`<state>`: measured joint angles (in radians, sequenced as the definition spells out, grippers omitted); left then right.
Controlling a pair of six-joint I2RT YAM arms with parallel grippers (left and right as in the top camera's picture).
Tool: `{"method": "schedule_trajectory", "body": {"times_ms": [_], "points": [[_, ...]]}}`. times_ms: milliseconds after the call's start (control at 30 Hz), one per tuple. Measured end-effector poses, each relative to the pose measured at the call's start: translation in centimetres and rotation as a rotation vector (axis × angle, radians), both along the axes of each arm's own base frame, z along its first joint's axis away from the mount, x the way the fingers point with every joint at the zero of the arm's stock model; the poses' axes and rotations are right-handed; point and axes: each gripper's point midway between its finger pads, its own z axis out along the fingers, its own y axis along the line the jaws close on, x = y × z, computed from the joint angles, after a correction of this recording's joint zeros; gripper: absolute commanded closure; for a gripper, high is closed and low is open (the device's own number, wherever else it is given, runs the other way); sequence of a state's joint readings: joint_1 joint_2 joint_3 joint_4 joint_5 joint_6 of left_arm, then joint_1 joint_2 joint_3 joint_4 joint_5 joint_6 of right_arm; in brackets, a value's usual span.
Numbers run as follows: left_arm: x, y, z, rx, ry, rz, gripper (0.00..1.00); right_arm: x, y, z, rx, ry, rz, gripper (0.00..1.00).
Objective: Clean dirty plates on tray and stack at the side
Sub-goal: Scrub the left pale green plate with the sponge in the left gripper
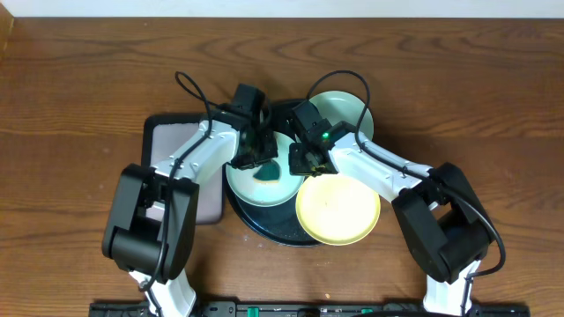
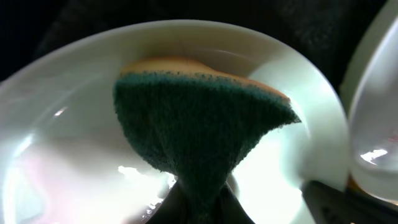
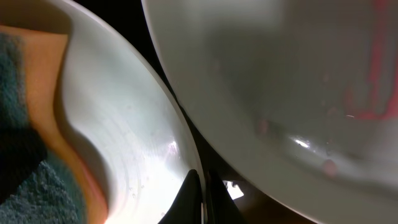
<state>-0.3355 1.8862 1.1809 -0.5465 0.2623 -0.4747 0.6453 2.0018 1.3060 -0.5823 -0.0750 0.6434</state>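
The left gripper, reaching in over the black tray, clamps a green sponge pressed onto the mint plate directly beneath it. The right gripper, angled in from the opposite side, appears pinched on that plate's right rim, likely steadying it. A yellow plate lies just beside.

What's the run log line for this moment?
phase: scrub | left gripper: shut on sponge, pressed on mint plate | right gripper: shut on that plate's rim
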Motion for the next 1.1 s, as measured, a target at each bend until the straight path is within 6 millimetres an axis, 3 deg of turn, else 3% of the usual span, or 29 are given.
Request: {"method": "schedule_trajectory", "body": {"times_ms": [300,467,667,867,1100], "points": [[-0.8,2.5,-0.1,0.176,0.017,-0.007,0.92,0.0,0.3,0.0,0.015,0.003,0.004,0.99],[-2.4,1.7,-0.1,0.097,0.075,-0.136,0.93,-0.1,0.4,0.0,0.020,0.008,0.007,0.99],[-4.0,-0.8,0.5,-0.070,0.112,-0.261,0.93,-0.1,0.4,0.0,0.020,0.009,0.007,0.99],[-2.4,-1.7,0.5,-0.095,0.034,-0.272,0.93,-0.1,0.4,0.0,0.020,0.009,0.007,0.99],[-0.1,2.0,-0.2,0.173,-0.038,-0.094,0.93,-0.1,0.4,0.0,0.022,0.008,0.007,0.99]]}}
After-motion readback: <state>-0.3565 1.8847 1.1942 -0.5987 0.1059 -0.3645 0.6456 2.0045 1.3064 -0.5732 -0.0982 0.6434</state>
